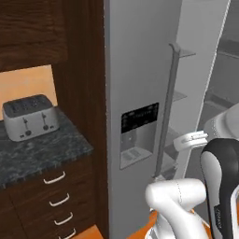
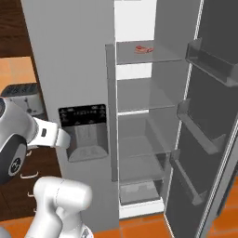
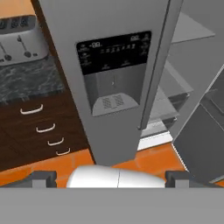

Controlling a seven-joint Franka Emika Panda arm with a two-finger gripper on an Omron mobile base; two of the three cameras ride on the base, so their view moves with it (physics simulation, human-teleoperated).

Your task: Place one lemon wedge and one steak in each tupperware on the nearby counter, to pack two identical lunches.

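1. Oddly, no brand name can be read anywhere: the black dispenser panel [image 3: 114,52] on the closed fridge door [image 1: 135,70] carries rows of pale symbols and digits, too small and blurred to make out.
2. Below that panel sits the grey dispenser recess [image 3: 113,94], with a grille at its base.
3. In the hand view the gripper [image 3: 111,177] shows as two dark fingertips [image 3: 43,177] at the bottom, set far apart with nothing between them, so the jaws stand wide open and hold nothing.
4. On the counter [image 1: 42,149], left of the fridge, stands a silver four-slot toaster [image 1: 29,117]; its front levers show, but any lettering is unreadable.
5. Under the counter are dark wooden drawers [image 1: 58,196] with curved silver handles, the lowest cut off by the picture's edge.
6. The right fridge door [image 2: 204,139] hangs open, its bins seen edge-on.
7. On an upper glass shelf [image 2: 144,55] lies a small red-and-white item, probably the steak [image 2: 144,49], too small to be sure.
8. The lower drawer [image 2: 139,191] inside the fridge is partly hidden by the closed door's edge.
9. The arm [image 1: 219,186] blocks the lower right of the left base view.
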